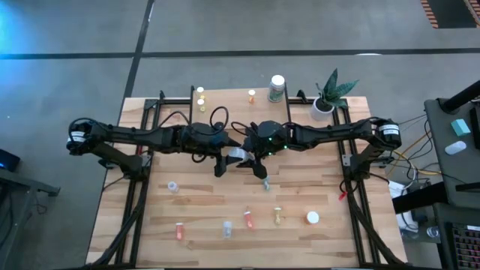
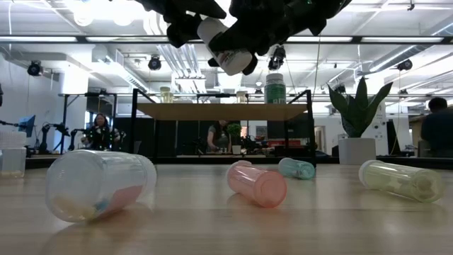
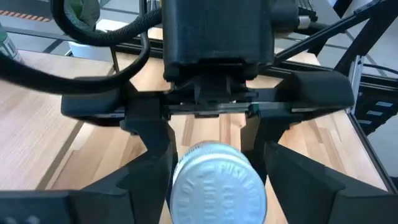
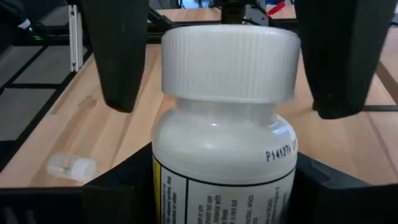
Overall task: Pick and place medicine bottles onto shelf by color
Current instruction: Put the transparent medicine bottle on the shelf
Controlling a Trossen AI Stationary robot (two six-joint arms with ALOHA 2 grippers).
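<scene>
Shelf [image 1: 225, 96] carries about four medicine bottles [image 1: 277, 88]; about seven lie on the table [image 1: 202, 202]; right gripper [image 1: 251, 155] fingers clasp a white bottle [image 4: 224, 124] midair, left gripper [image 1: 225, 161] fingers released around its cap

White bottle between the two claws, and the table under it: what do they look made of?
White bottle: looks like opaque glossy plastic, going by the soft highlights on its shoulder; its cap has moulded ribs and raised lettering, so plastic too. A printed paper-like label wraps the body. Table: light wood planks, with visible seams and grain, and a matte to satin finish.
</scene>
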